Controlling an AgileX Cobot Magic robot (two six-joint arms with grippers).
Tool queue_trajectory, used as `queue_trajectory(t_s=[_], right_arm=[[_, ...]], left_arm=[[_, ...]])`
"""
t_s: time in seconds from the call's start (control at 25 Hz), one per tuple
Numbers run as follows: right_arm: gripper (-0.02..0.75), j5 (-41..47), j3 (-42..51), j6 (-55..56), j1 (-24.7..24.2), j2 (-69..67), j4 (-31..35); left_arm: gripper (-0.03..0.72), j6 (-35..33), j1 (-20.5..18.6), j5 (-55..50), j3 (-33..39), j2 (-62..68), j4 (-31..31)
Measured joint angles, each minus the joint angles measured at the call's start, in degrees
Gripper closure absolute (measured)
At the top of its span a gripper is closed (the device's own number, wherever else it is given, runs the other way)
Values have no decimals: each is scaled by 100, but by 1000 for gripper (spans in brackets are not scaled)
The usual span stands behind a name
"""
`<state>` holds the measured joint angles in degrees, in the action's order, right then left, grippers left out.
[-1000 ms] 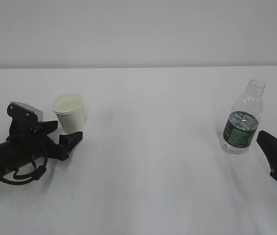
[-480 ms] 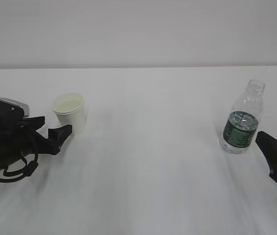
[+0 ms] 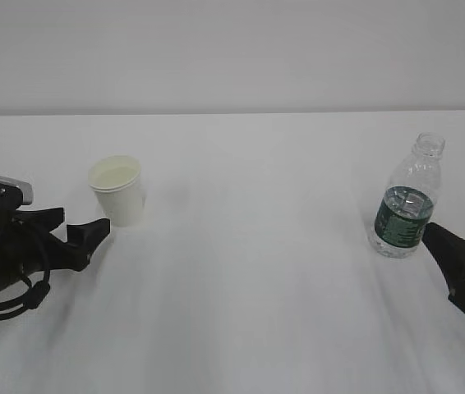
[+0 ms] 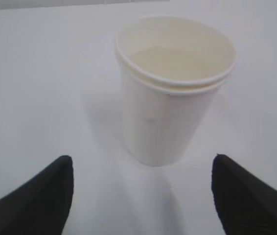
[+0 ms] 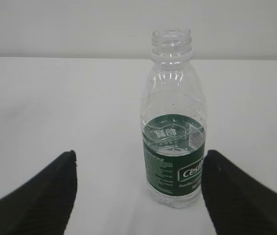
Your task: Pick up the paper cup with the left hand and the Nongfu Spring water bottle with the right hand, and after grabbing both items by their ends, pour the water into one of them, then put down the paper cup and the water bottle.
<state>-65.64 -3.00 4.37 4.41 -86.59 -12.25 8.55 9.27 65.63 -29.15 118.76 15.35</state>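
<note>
The cup (image 3: 117, 190) is standing upright on the table (image 3: 257, 271), left; the bottle (image 3: 408, 201) is standing right. Both grippers, left (image 3: 80, 232) and right (image 3: 462, 263), are sitting short of them, jaws apart, holding nothing.

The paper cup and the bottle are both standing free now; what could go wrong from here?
1. The paper cup looks light and stands just ahead of the open left gripper; one fingertip could knock it over.
2. The water bottle has no cap and holds water around label height, so a bump from the right gripper might tip it and spill onto the table.
</note>
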Motion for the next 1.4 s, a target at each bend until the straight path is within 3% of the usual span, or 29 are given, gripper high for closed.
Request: queue_trajectory(t_s=[0.44, 0.88, 1.4], right_arm=[[152, 0, 0, 303, 0, 0, -35], [162, 0, -143, 365, 0, 0, 248], [162, 123, -579, 385, 0, 0, 679]], left_arm=[[69, 498, 0, 0, 167, -797, -46], [82, 522, 0, -71, 188, -1870, -96], [95, 530, 0, -1433, 219, -3389, -348]])
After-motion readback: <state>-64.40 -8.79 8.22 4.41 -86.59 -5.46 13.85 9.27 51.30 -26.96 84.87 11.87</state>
